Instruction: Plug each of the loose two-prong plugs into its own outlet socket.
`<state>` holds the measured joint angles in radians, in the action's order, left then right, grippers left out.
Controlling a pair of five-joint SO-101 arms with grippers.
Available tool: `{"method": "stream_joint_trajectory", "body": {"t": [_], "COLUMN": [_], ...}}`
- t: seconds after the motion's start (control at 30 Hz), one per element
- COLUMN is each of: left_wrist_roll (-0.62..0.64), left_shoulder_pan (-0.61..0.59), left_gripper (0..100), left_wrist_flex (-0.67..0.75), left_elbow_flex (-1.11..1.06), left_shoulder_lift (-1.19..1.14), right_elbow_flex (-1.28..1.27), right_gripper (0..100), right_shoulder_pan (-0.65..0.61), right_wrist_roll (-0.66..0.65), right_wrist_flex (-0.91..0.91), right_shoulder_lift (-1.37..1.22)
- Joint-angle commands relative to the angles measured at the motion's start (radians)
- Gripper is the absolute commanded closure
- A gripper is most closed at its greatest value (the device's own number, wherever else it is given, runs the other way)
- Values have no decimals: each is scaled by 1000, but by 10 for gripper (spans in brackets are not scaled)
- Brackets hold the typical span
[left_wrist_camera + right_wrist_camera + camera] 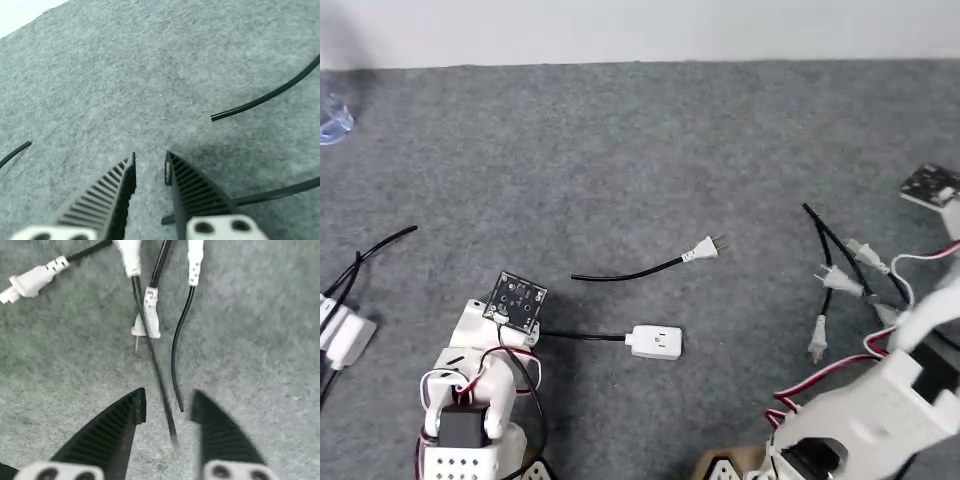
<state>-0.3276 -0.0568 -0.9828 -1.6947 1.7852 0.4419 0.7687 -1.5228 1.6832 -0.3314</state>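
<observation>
Beside the outlet socket [655, 342] lies 1 loose plug [705, 250], apart; left fingers [110, 196] and right fingers [106, 435] spread.

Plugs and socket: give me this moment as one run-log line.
left hand open, empty | right hand open, empty, by plug bunch | middle plug loose | socket unfilled

Loose white two-prong plug [705, 249] near white outlet socket [654, 342]; more white plugs [838, 281] clustered well apart

plugs [705, 249] [30, 280] [129, 255] [150, 315] [195, 260]: 5 | outlet sockets [655, 342]: at least 1 | arms [470, 400] [880, 410]: 2
</observation>
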Motion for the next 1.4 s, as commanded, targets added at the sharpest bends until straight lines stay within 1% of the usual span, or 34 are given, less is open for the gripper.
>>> {"method": "stream_joint_trajectory", "body": {"t": [0.0,0.07,0.13,0.2,0.27,0.37,0.57,0.67,0.93,1.0,1.07,1.13,1.37], "left_wrist_roll": [-6,-6,-6,-5,-3,-2,-2,-2,-2,-2,-3,-3,-3], "left_shoulder_pan": [3,3,3,3,3,5,8,8,8,6,6,6,6], "left_gripper": [910,910,910,910,910,910,910,910,910,910,910,910,910], "left_wrist_flex": [25,25,25,25,25,25,25,25,25,25,25,25,25], "left_elbow_flex": [10,10,10,10,10,10,10,10,10,10,10,10,10], "left_shoulder_lift": [5,5,5,5,5,5,5,5,5,5,5,5,3], "right_elbow_flex": [35,35,35,35,26,-48,-109,-109,-114,-115,-120,-150,-410], "right_gripper": [522,441,408,417,435,466,475,475,474,474,475,475,475], "right_shoulder_pan": [16,8,-13,-47,-111,-196,-335,-407,-599,-628,-645,-654,-776], "right_wrist_roll": [-15,-15,-11,-9,3,132,299,445,1039,1166,1255,1290,1292], "right_wrist_flex": [-13,-13,-8,54,119,97,96,96,108,113,114,114,113], "right_shoulder_lift": [16,22,38,45,50,74,131,166,312,335,355,383,570]}}
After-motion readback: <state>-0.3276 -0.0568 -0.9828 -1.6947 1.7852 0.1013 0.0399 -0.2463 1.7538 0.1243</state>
